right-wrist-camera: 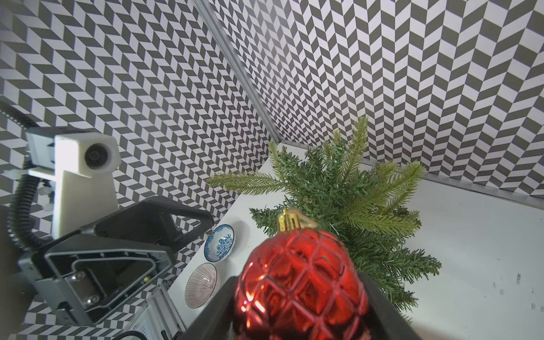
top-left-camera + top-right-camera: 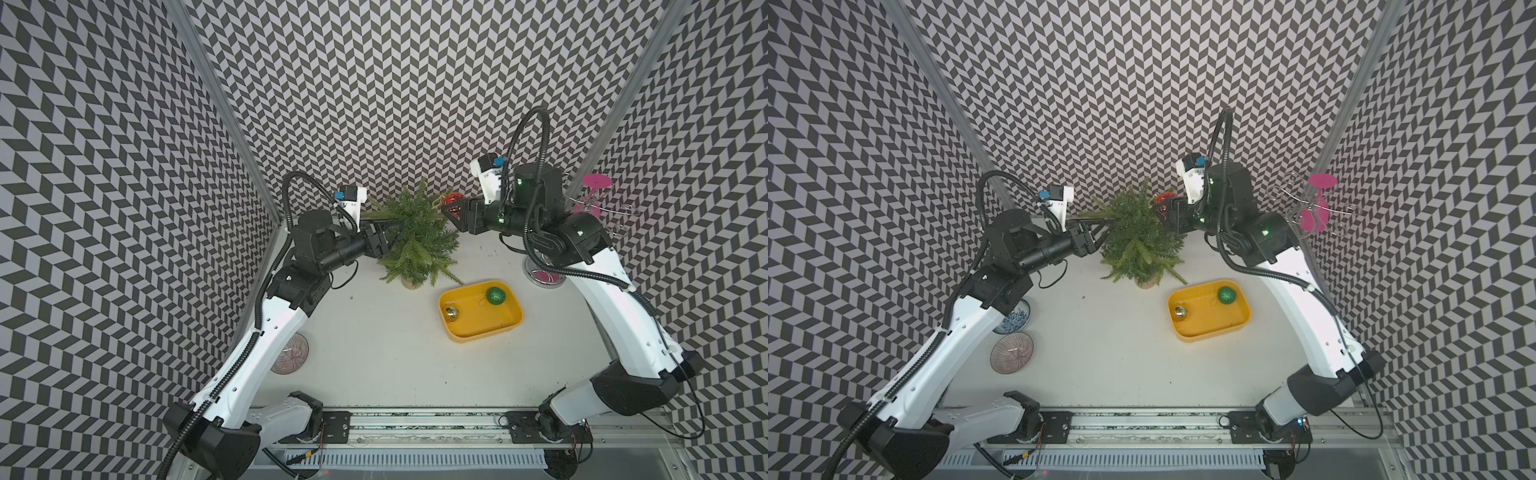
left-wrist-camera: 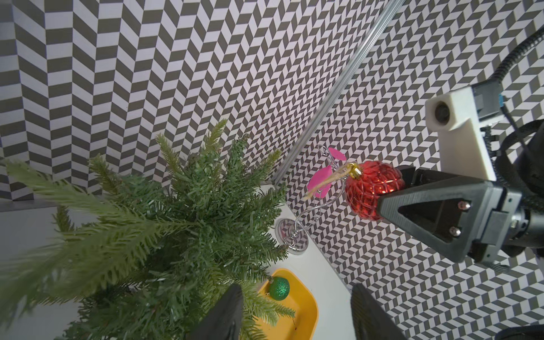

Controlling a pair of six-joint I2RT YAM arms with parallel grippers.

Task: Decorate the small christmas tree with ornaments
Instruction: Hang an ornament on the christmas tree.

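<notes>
1. Two grippers flank one tree. The right gripper [image 2: 451, 211] is clamped on the body of the red bauble [image 2: 452, 199], at the upper centre of both top views.
2. The left gripper [image 2: 392, 232] stands half-parted with nothing seen between its jaws. Its tips sit at the picture-left edge of the foliage.
3. The small christmas tree [image 2: 415, 237] stands upright between the two grippers, immediately picture-left of the held bauble. The bauble is just beside the tree's upper-right fronds; contact cannot be confirmed.
4. Governing relation: the bauble's long axis runs outward from the right jaws, with the gold cap [image 3: 354, 170] leading. The string loop [image 3: 323, 182] trails from the cap towards the crown of the tree. The right arm is the nearer, loaded arm; the left gripper faces it from the opposite side.
5. Count of ornaments: three. One is held. The green bauble [image 2: 496, 296] and the gold bauble [image 2: 451, 313] lie apart in the yellow tray [image 2: 482, 337], lower right of the tree.
6. Count of other items: one tray, two bowls [image 2: 1012, 352] at centre left, one wire rack [image 2: 594, 208] at upper right.
7. Judgement: the loop must be threaded over a frond tip before release.
</notes>
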